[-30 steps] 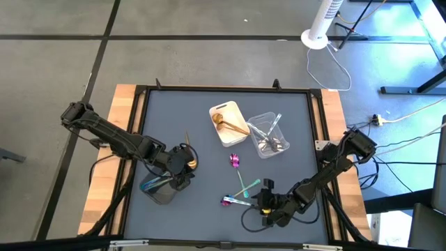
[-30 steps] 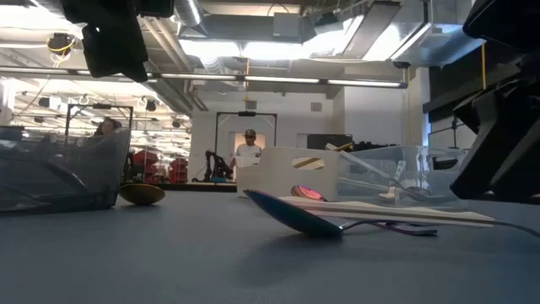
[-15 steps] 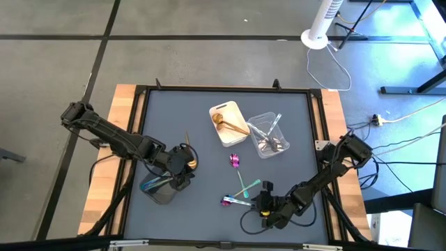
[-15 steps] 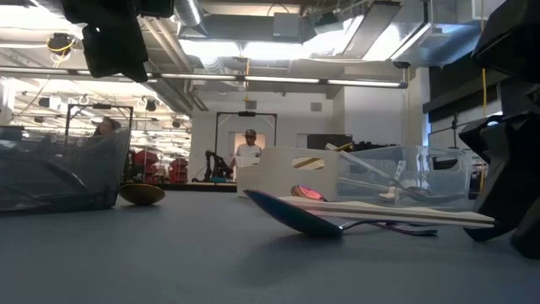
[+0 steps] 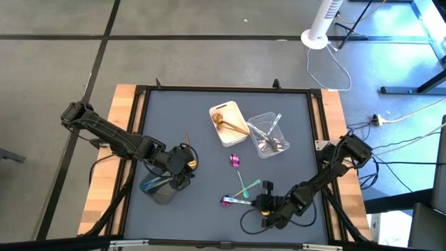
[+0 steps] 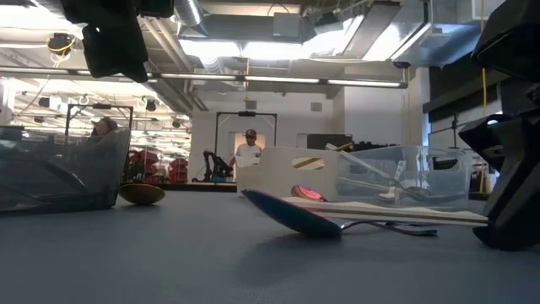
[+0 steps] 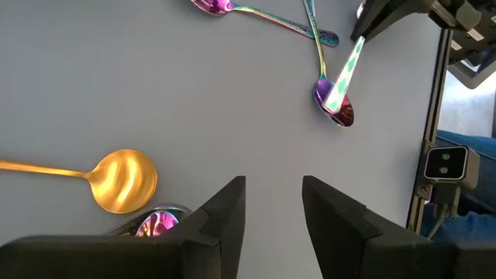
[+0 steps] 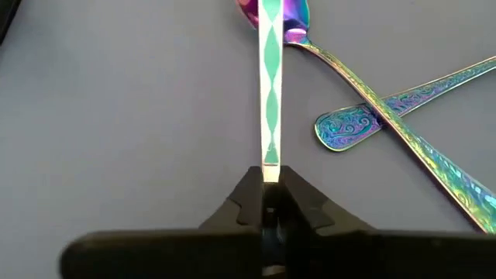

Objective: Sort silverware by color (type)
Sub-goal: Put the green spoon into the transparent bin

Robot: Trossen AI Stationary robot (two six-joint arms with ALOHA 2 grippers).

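The right gripper [image 8: 268, 203] sits low on the table [image 5: 202, 209]. Its fingers pinch the end of a flat green-and-white handle [image 8: 271, 93]. Right past the handle's far end lies a purple-teal spoon [image 8: 372, 93], crossed by another shiny one [image 8: 403, 101]. The left gripper [image 7: 271, 213] has its fingers spread apart, with a gold spoon [image 7: 116, 180] close beside them.
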